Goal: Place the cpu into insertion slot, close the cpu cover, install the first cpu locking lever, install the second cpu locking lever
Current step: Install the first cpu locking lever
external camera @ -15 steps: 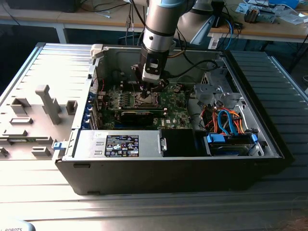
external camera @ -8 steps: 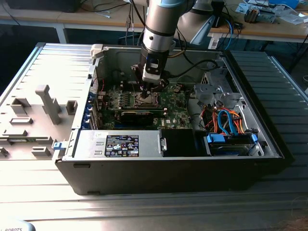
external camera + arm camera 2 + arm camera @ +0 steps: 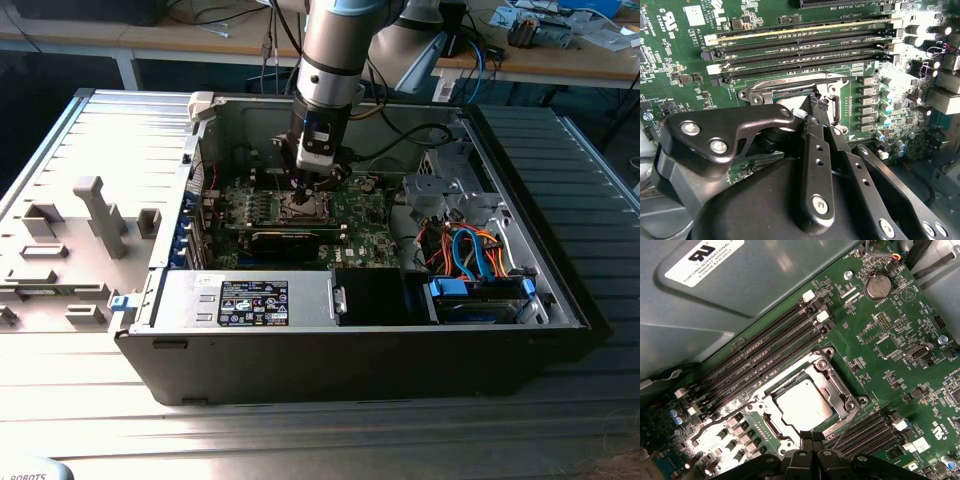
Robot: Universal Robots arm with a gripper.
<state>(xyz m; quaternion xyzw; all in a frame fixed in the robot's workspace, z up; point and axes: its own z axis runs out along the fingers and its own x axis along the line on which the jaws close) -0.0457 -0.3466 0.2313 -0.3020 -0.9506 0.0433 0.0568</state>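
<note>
One black gripper (image 3: pixel 813 436), fingers together, tips at the rim of the square silver-rimmed insertion slot (image 3: pixel 827 352); a grip on a lever cannot be told | flat silver-grey square cpu (image 3: pixel 802 405) just beyond the tips, seated in the slot | thin silver metal cpu cover (image 3: pixel 838 386) down, framing it | all inside the open black computer case (image 3: pixel 330 370).
</note>
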